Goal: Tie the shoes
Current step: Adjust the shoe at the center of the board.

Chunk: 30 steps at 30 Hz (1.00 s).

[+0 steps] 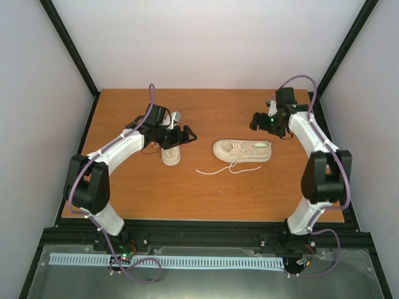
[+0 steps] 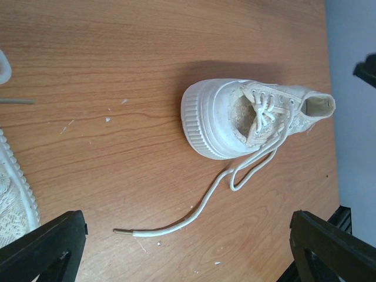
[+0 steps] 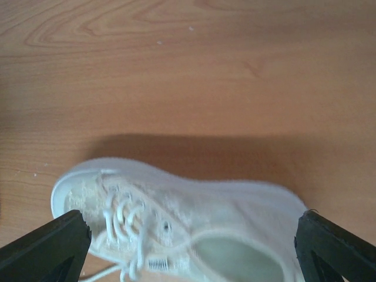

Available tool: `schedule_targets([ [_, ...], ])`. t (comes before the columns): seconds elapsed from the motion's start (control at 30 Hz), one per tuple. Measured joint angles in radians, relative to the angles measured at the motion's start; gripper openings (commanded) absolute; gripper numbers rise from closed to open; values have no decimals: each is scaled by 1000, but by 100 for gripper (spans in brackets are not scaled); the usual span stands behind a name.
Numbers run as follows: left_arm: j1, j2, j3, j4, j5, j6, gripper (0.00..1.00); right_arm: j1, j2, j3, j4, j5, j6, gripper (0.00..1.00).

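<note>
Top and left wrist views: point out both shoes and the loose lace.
centre shoe [image 1: 242, 151], top view, on its laced upper.
second shoe [image 1: 171, 156], top view, on its uncovered near end.
loose lace [image 2: 154, 232], left wrist view, on the strand near its tip.

Centre shoe [image 1: 242, 151] lies on the surface [image 1: 124, 199], loose laces [image 1: 227, 168] trailing nearward. Second shoe [image 1: 171, 157] lies to its left, partly under the left end effector [image 1: 181, 136]. Right end effector [image 1: 265, 123] hovers just beyond it, apart.
</note>
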<state>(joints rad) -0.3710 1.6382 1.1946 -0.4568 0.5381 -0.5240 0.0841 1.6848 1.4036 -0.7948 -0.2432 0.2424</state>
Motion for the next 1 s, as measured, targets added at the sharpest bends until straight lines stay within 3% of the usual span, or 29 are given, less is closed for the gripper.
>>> schedule_targets([
  [0.17,0,4,3,-4,-27,-37,98,-6,228,156,-2,-105,-115,95],
  [0.3,8,-5,10,-40,-36,-74,97,-5,294,109,2,-190,-157,95],
  [0.57,46,-66,25,-106,-5,-72,98,-3,148,-130,6,-312,-148,95],
  [0.8,55,-110,19,-105,-2,-72,98,102,19,-259,-82,-375,-144,94],
  [1.0,47,-109,10,-97,11,-45,94,119,-75,-281,-84,-306,-135,83],
])
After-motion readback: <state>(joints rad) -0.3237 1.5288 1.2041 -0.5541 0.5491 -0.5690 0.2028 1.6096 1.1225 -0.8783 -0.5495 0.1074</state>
